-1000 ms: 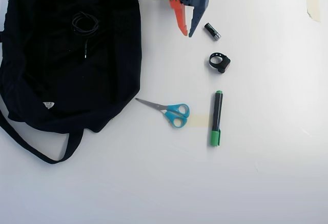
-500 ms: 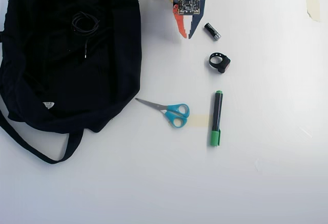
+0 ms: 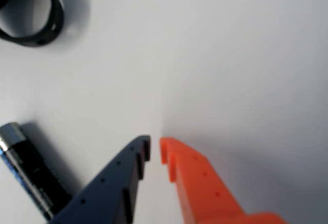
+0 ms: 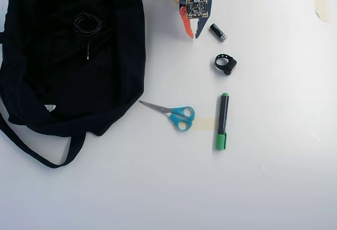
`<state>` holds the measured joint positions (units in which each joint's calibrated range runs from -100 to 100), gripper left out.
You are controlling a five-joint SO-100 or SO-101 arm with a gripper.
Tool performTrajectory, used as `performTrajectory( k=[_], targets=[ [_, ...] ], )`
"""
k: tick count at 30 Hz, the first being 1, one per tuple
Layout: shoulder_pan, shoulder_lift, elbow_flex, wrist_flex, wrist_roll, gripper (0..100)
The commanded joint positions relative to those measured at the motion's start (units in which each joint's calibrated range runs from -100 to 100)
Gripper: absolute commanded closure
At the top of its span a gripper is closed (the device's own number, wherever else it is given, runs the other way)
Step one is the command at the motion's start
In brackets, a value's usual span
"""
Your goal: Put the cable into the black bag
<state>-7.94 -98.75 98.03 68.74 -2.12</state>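
The black bag [image 4: 63,98] lies flat at the left of the white table in the overhead view. The black cable [image 4: 87,23] sits coiled on the bag's upper part, with one end trailing down. My gripper [image 4: 192,36] is at the table's top middle, well to the right of the bag. Its orange and dark blue fingers are almost together and hold nothing. In the wrist view the gripper [image 3: 155,144] points at bare white table. The bag and cable are out of the wrist view.
A battery [image 4: 218,32] lies just right of the gripper and shows in the wrist view [image 3: 31,175]. A black ring [image 4: 226,63] [image 3: 33,16], blue-handled scissors [image 4: 176,115] and a green marker [image 4: 222,121] lie below the gripper. Tape [image 4: 321,3] marks the top right.
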Motion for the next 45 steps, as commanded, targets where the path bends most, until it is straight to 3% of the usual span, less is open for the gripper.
performTrajectory(
  k=[1, 45],
  targets=[
    [-0.2, -0.9, 1.2, 1.8, 0.3, 98],
    [0.7, -0.8, 1.2, 2.1, 0.3, 98]
  ],
)
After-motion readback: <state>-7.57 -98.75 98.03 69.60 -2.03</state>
